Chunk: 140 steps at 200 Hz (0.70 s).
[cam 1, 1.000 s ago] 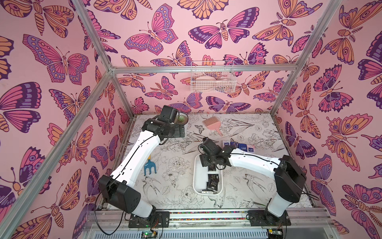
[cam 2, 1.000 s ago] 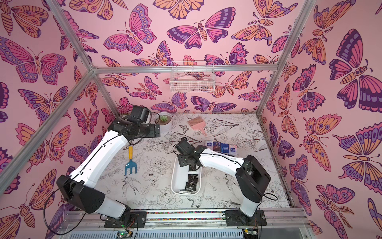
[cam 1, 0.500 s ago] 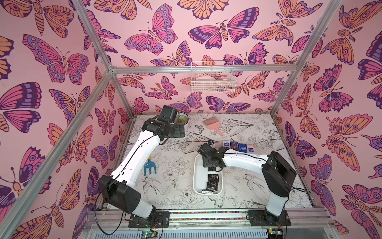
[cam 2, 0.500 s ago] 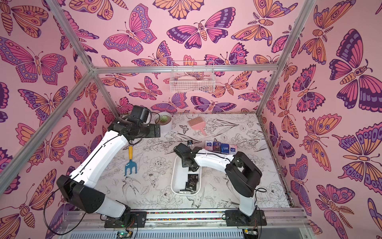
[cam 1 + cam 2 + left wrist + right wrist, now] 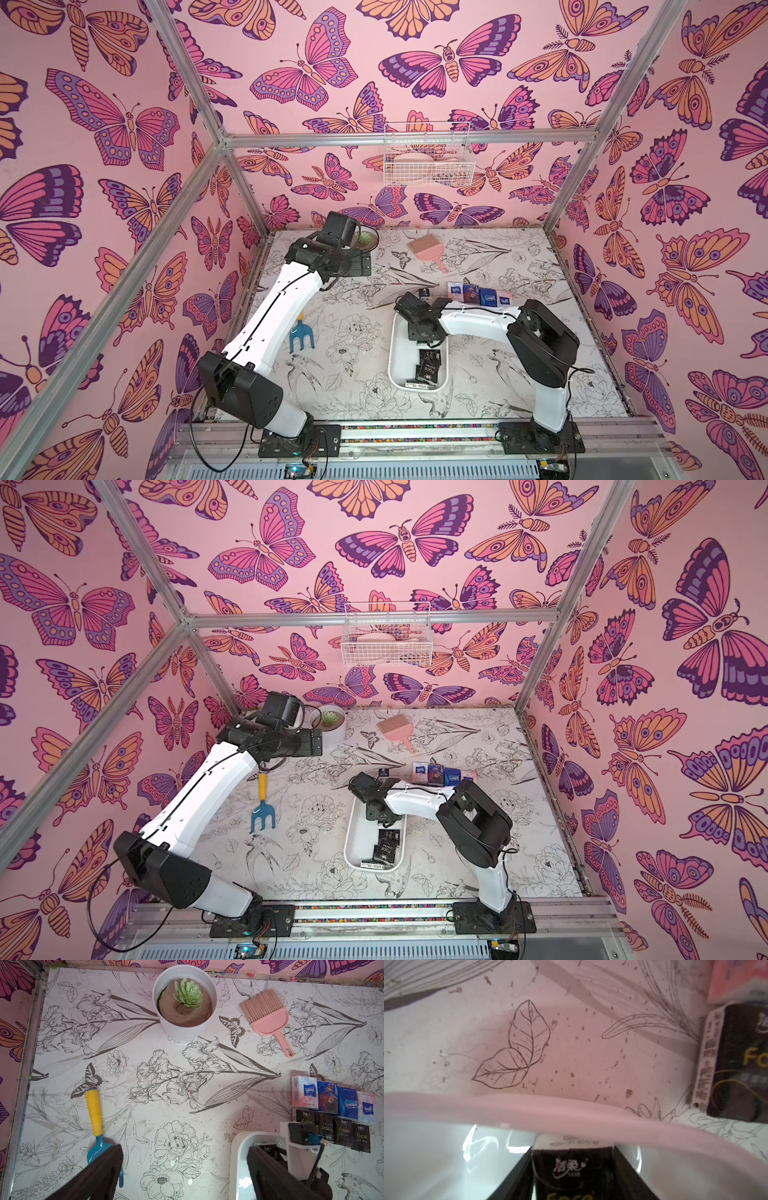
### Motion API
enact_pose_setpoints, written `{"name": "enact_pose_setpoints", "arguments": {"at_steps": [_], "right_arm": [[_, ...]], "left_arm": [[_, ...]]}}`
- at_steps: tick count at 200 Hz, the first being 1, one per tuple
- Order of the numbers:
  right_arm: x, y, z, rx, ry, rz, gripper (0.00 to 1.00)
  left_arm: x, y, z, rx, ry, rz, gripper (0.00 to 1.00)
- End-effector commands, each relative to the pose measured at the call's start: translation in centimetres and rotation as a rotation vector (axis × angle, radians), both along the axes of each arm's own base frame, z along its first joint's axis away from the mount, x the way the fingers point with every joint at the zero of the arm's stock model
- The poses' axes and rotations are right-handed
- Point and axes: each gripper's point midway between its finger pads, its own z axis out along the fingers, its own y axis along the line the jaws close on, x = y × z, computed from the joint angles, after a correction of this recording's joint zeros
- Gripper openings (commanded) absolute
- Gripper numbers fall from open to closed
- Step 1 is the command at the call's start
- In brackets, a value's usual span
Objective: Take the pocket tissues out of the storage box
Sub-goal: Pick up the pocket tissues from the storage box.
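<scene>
Over the last second the right arm has folded its elbow in toward the storage box (image 5: 404, 365), and the right gripper (image 5: 572, 1150) has narrowed. Its jaws were wider a moment ago and now pinch a black packet (image 5: 571, 1172) that stands against the box's far wall, just under the rim. That reads as a fresh grasp, so the step in hand is probably lifting this packet over the rim to join those already outside. The left gripper (image 5: 185, 1148) has not shifted; its jaws hang spread and empty above the counter (image 5: 145, 1105). Of the pocket tissues, a few remaining packets (image 5: 430, 365) lie at the box's near end in both top views. Two rows sit on the counter just beyond its far end, so the task seems past halfway. The Tempo packs (image 5: 347, 1103), blue or white-pink, carry that brand name on blue labels. The Face packs (image 5: 342, 1132) in front of them are black with pale "Face" lettering, one turned upside down. The gripped packet shows a white Chinese logo and gold "Face" cut off at the frame edge. A neighbouring packet (image 5: 741, 1064) shows gold "Fa" and a white panel of print too blurred to read.
</scene>
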Motion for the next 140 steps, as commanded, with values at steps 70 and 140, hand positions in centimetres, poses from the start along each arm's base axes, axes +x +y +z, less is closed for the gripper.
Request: {"name": "enact_pose_setpoints", "arguments": {"at_steps": [70,140], "right_arm": [[0.0,0.4,8.8,0.166,-0.111,0.069,0.47],[1.3,-13.9,7.3,0.103,-0.086,-0.155,0.47]], "left_arm": [[-0.2,0.3,0.7,-0.002,-0.012,0.002,1.00],[-0.3,0.1,0.9,-0.010,-0.015,-0.002,1.00]]}}
